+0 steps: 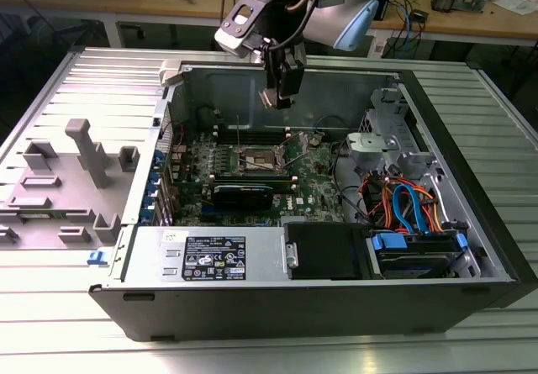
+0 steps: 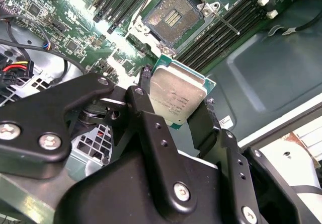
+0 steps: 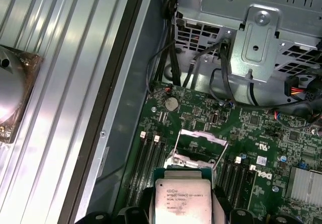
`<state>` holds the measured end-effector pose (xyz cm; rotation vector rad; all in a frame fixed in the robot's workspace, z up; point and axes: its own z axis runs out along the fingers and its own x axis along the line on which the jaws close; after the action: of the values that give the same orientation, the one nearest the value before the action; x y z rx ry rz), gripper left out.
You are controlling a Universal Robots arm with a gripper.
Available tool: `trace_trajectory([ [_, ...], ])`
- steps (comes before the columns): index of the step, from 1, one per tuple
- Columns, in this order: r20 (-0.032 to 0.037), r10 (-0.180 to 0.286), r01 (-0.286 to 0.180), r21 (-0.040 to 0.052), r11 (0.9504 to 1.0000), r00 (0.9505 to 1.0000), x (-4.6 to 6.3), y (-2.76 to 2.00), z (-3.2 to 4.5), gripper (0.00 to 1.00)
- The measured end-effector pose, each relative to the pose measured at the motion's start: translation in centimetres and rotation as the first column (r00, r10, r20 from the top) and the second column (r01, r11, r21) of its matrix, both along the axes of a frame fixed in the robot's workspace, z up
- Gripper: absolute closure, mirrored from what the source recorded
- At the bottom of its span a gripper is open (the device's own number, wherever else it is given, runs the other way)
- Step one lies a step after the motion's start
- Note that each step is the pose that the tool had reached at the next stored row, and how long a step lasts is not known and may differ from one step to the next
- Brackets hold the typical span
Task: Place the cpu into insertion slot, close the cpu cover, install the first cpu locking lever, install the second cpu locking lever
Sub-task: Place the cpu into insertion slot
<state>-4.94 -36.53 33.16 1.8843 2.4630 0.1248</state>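
The gripper (image 1: 272,97) jaws grasp the cpu (image 2: 177,97) by opposite edges. The insertion slot (image 2: 172,16) lies uncovered beyond the jaw tips, well apart from the cpu.

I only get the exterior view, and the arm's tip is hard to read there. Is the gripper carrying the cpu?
Observer: Yes. In both wrist views the gripper is shut on the cpu, silver top showing.
Operator: Is the insertion slot free?
Observer: In the second wrist view the insertion slot lies bare, dark centre exposed, nothing seated.
Operator: And the cpu cover?
Observer: In the first wrist view the cpu cover stands tilted up off the slot.
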Motion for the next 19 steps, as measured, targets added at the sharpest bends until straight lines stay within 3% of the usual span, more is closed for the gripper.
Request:
trace_trajectory([
  [4, -0.0002, -0.023, 0.023, -0.0002, 0.9997, 0.9997, -0.02, -0.02, -0.18, 0.45],
  [19, -0.0001, -0.035, 0.035, -0.0001, 0.9994, 0.9994, -0.02, -0.02, -0.45, 0.45],
])
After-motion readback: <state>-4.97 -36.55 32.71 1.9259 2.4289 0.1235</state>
